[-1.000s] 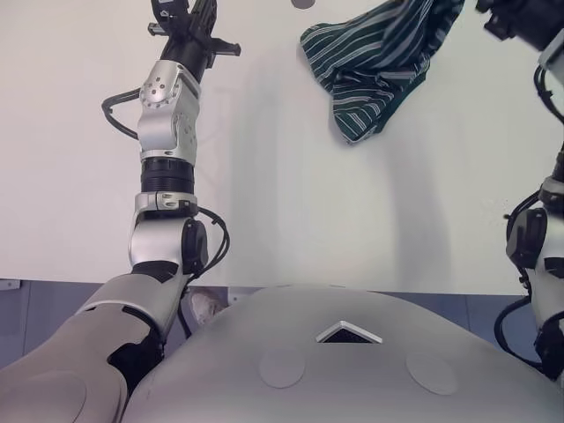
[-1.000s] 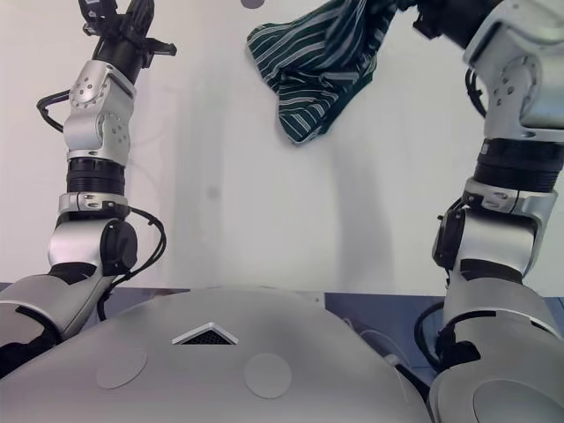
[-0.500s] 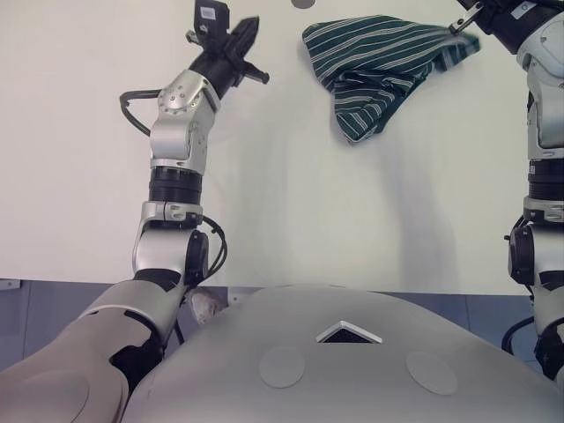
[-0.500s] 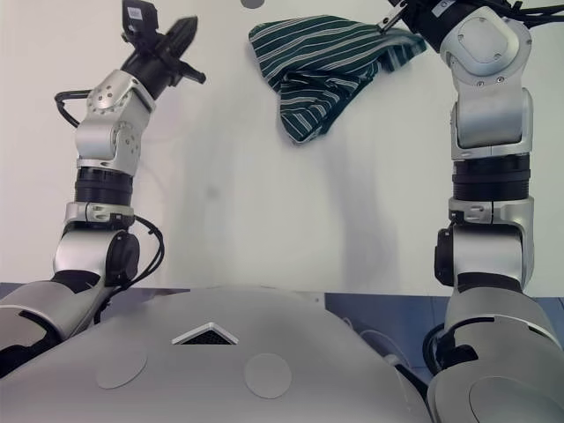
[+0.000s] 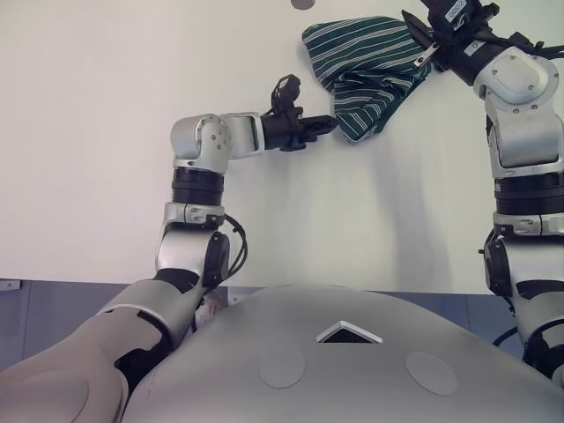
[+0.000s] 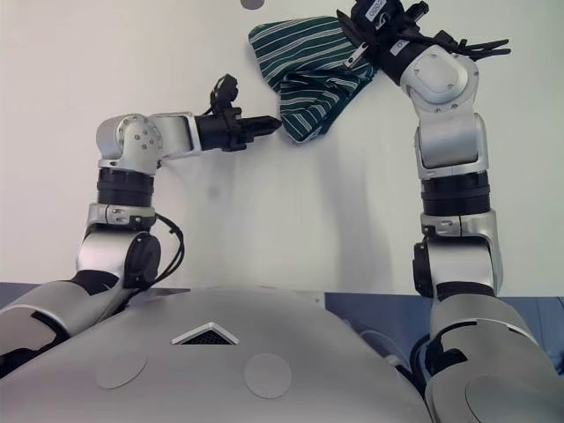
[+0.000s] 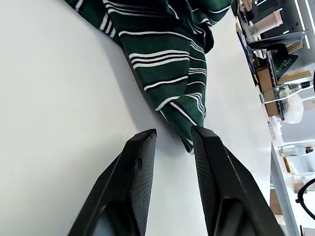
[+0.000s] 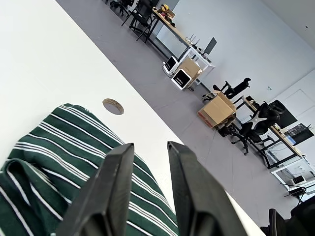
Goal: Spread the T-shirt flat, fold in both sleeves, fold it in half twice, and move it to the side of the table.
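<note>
Left pincer: my left gripper [image 7: 173, 132] is released, fingers parted and low over the table [image 5: 106, 132], with nothing between them. One tip is at the near corner of the T-shirt [image 5: 370, 62].
Right pincer: my right gripper [image 8: 148, 145] is also released, over the far right edge of the cloth, with a gap between its fingers.
Shirt: it lies bunched in a green striped heap on the far side of the table, right of centre, between the two grippers. It is not spread yet.
Risk, left: if I close here I may catch only the hem's edge, or several layers at once. The pull would then drag the heap instead of opening it.
Risk, right: coming down blind onto stacked folds could pin them together and twist the shirt when I draw the arms apart.
Risk, table: the left fingers ride so low that they could scrape the surface.
Hard to tell: I cannot pick out sleeves, collar or hem line in the heap.
Unclear contact: I cannot tell whether the left tip touches the cloth or sits just beside it.
</note>
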Robot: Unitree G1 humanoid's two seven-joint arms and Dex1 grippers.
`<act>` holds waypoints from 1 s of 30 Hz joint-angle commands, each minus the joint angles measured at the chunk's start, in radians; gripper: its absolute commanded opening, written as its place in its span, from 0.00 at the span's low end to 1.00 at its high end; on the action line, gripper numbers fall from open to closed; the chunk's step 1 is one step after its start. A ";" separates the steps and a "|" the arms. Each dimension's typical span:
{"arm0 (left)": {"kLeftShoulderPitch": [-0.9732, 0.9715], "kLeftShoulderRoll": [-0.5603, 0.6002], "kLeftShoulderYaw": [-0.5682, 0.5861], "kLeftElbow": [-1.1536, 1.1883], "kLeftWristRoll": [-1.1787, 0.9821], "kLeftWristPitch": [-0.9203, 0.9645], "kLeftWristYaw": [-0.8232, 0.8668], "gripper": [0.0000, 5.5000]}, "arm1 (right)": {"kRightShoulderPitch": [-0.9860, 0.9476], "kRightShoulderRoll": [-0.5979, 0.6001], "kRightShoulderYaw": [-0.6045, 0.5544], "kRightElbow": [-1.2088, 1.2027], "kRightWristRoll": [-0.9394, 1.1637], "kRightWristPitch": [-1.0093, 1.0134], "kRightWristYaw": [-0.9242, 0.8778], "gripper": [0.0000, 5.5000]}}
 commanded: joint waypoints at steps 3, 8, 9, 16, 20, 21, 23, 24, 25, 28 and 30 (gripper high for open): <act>-0.057 -0.056 0.054 0.109 -0.014 0.008 0.023 0.30 | 0.012 0.020 -0.002 0.023 -0.024 0.005 -0.029 0.23; -0.077 -0.083 0.048 0.174 0.002 -0.021 -0.006 0.30 | 0.002 0.025 0.007 0.052 -0.050 -0.006 -0.045 0.23; -0.084 -0.088 0.051 0.195 0.010 -0.040 -0.006 0.27 | 0.003 0.028 0.008 0.057 -0.057 -0.009 -0.047 0.23; -0.112 -0.123 0.071 0.258 0.005 -0.121 -0.024 0.04 | 0.008 0.042 0.013 0.069 -0.082 -0.015 -0.060 0.23; -0.133 -0.123 0.199 0.221 -0.065 -0.137 0.021 0.00 | 0.006 0.045 -0.002 0.074 -0.084 -0.012 -0.069 0.23; -0.150 -0.123 0.253 0.209 -0.099 -0.145 0.050 0.00 | 0.004 0.048 -0.014 0.074 -0.075 -0.007 -0.073 0.23; -0.214 -0.118 0.392 0.195 -0.197 -0.167 0.126 0.00 | -0.010 0.064 -0.060 0.073 -0.036 0.017 -0.094 0.23; -0.248 -0.111 0.453 0.194 -0.245 -0.181 0.166 0.00 | -0.022 0.077 -0.088 0.071 -0.012 0.036 -0.104 0.23; -0.291 -0.097 0.511 0.207 -0.288 -0.207 0.211 0.00 | -0.035 0.090 -0.116 0.067 0.021 0.057 -0.108 0.23; -0.393 -0.030 0.598 0.266 -0.331 -0.296 0.284 0.00 | -0.027 0.145 -0.140 -0.061 0.187 0.161 -0.010 0.23; -0.411 0.005 0.620 0.299 -0.329 -0.340 0.304 0.00 | 0.001 0.163 -0.097 -0.133 0.230 0.198 0.039 0.30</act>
